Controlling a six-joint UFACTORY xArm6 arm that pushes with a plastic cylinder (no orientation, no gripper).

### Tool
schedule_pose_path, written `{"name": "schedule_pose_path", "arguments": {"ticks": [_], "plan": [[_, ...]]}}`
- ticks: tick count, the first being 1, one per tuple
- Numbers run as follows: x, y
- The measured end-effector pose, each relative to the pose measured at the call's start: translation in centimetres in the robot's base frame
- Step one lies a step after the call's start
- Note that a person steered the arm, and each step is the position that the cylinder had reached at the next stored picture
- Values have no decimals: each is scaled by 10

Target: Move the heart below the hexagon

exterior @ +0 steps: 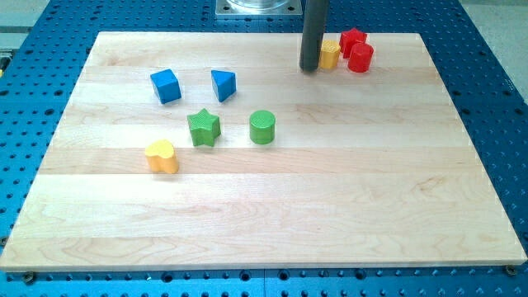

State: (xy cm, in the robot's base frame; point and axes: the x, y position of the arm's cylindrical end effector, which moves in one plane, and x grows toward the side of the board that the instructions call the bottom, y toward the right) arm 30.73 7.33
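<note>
A yellow heart block [162, 156] lies on the wooden board [272, 214] at the view's left, below the green star. A yellow hexagon block [331, 54] sits near the view's top right of centre. My tip [310, 68] stands right beside the hexagon's left side, touching or nearly touching it, far from the heart. The rod is upright and dark.
A red star block [352, 39] and a red cylinder [360, 58] sit just right of the hexagon. A blue cube [166, 86], a blue triangle block [223, 84], a green star [203, 127] and a green cylinder [262, 127] lie left of centre.
</note>
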Motion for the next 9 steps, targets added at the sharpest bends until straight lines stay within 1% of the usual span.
{"name": "schedule_pose_path", "arguments": {"ticks": [1,2,3,4,5,6,8,9], "plan": [[116,-9],[202,-10],[238,-70],[255,-171],[248,-264],[236,-284],[176,-209],[162,-149]]}}
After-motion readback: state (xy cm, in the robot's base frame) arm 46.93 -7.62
